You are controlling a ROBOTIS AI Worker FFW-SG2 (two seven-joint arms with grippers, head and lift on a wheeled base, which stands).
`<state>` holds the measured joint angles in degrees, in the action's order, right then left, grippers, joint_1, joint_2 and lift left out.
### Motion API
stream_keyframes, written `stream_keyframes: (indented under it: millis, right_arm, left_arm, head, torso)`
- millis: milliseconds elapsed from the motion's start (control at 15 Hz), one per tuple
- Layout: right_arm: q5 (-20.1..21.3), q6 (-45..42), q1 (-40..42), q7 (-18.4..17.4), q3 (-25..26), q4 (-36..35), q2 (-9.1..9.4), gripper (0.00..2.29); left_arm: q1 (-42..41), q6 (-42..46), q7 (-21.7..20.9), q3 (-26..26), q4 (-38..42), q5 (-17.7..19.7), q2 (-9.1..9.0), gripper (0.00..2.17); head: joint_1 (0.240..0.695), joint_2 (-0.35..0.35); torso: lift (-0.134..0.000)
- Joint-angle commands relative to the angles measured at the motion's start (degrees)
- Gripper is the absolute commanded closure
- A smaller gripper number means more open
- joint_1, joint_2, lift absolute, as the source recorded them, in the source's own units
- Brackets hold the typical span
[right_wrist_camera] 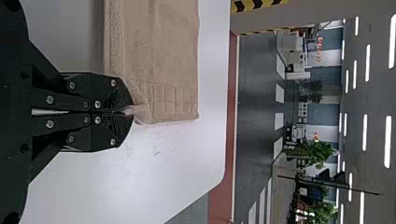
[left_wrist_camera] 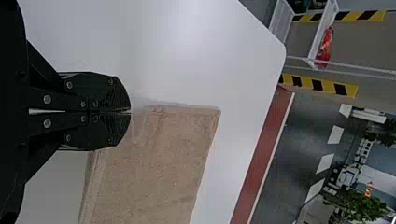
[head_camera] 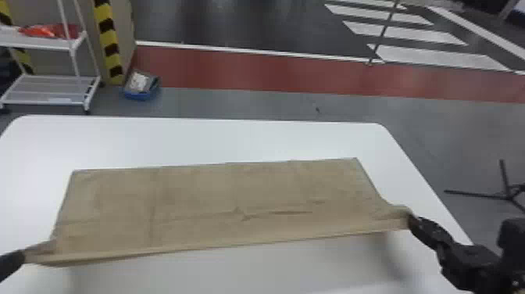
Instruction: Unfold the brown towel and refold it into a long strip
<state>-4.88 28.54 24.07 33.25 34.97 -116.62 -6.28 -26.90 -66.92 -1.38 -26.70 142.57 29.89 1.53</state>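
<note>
- The brown towel [head_camera: 234, 191] stretches as a broad band across the lower half of the frame, its far edge running fairly straight and its near edge drawn out between the two pincers.
- That near edge is lifted, with a soft shadow under it at the lower right; the farther part lies on the counter. Small wrinkles cross the cloth just below its middle.
- At the lower left of the frame, the left pincer [head_camera: 24, 256] has its two fingers closed together on the towel's near left corner.
- At the lower right, the right pincer [head_camera: 411, 221] is closed too, nipping the near right corner, where the cloth bunches a little at the fingertips.
- Beneath the towel is the white counter [head_camera: 195, 138], with rounded far corners.
- Beyond it, at the upper left, stands a white cart [head_camera: 50, 77] with something red [head_camera: 47, 31] on its upper shelf, just beside a pillar striped yellow and black [head_camera: 106, 25].
- A blue bin [head_camera: 141, 95] sits on the floor near the foot of that pillar.
- A red floor strip [head_camera: 242, 70] runs across the upper part of the frame, with white painted bars [head_camera: 433, 54] at the upper right.
- At the right edge are the black legs of a stand [head_camera: 508, 195].
</note>
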Motion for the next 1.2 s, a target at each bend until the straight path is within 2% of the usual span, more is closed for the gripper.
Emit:
stream_keyframes:
  millis: [0,133,267,400,600,800,1133]
  right_arm:
    - [3.29,8.69,-5.35,0.67,-0.78,-1.33,-0.32,1.2]
    - [7.78,16.77,-12.2,1.29,-3.24,0.87,-0.4,1.2]
    - [11.47,21.17,-19.32,1.29,-6.75,5.61,-1.19,1.2]
    - [15.25,23.45,-26.44,1.29,-10.53,11.06,-1.63,1.2]
    - [17.27,27.15,-35.32,1.2,-14.4,17.57,-1.55,1.2]
    - [19.03,27.85,-41.3,1.11,-17.13,22.84,-1.55,1.2]
    - [18.85,27.32,-42.35,1.02,-16.25,25.13,-1.63,1.2]
  left_arm:
    - [2.46,-0.19,0.76,0.07,0.87,-0.45,0.32,1.7]
    - [8.0,-1.42,1.11,1.38,-1.77,-2.12,0.67,1.7]
    - [14.15,-1.6,2.08,3.67,-6.51,-5.54,1.11,1.7]
    - [20.31,-1.77,2.25,4.9,-13.28,-6.51,3.13,1.7]
    - [26.99,-1.42,2.25,5.95,-22.24,-8.01,4.01,1.7]
    - [33.58,-0.37,2.25,9.56,-31.12,-10.73,5.86,1.7]
    - [37.88,3.5,4.36,11.4,-36.66,-12.58,5.94,1.7]
  head:
    - [0.695,-0.203]
    - [0.695,-0.194]
    - [0.695,-0.167]
    - [0.695,-0.142]
    - [0.695,-0.098]
    - [0.695,-0.052]
    - [0.695,-0.031]
  torso:
    - [-0.123]
    - [-0.123]
    - [-0.123]
    - [-0.123]
    - [-0.123]
    - [-0.123]
    - [-0.123]
